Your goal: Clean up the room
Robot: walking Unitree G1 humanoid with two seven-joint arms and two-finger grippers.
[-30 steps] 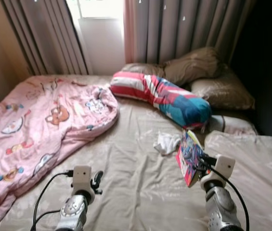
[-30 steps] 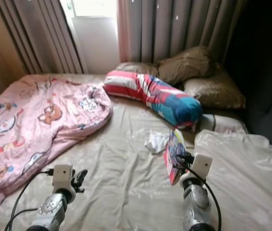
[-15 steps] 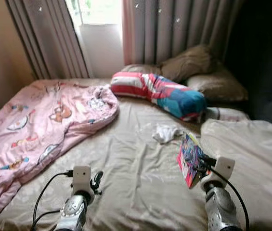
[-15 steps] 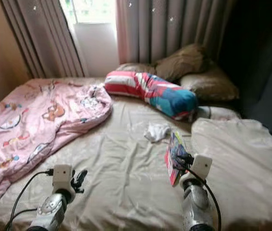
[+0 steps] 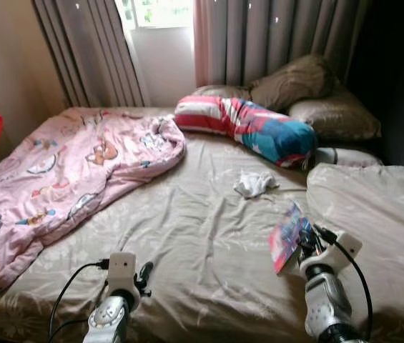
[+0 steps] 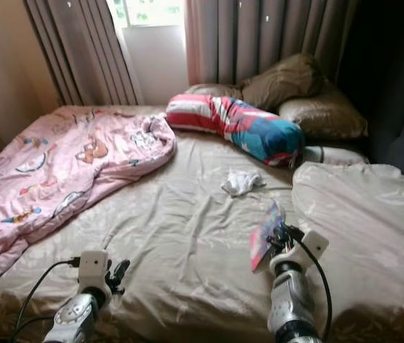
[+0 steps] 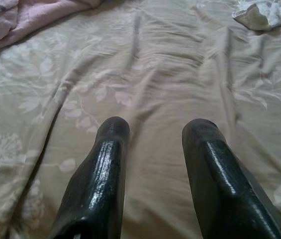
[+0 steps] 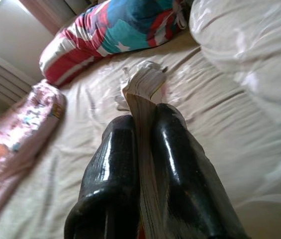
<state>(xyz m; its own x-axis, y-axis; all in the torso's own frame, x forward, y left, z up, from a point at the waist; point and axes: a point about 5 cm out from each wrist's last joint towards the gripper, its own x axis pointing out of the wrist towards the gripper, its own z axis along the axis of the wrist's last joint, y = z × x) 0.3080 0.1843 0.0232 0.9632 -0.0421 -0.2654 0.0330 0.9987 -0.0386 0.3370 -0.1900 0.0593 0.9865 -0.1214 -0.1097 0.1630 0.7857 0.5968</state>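
Above the creased beige sheet (image 5: pixel 202 214), right gripper (image 5: pixel 306 240) pinches a thin glossy book (image 5: pixel 287 236); left gripper (image 7: pixel 155 132) gapes.

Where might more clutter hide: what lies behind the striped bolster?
Behind the red, white and blue striped bolster: brown satin pillows against grey curtains. Anything beneath them is covered.

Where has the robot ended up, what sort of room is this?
Most likely a bedroom: a bed with a rumpled pink cartoon-print blanket, a striped bolster pillow and brown pillows at its head, grey curtains behind.
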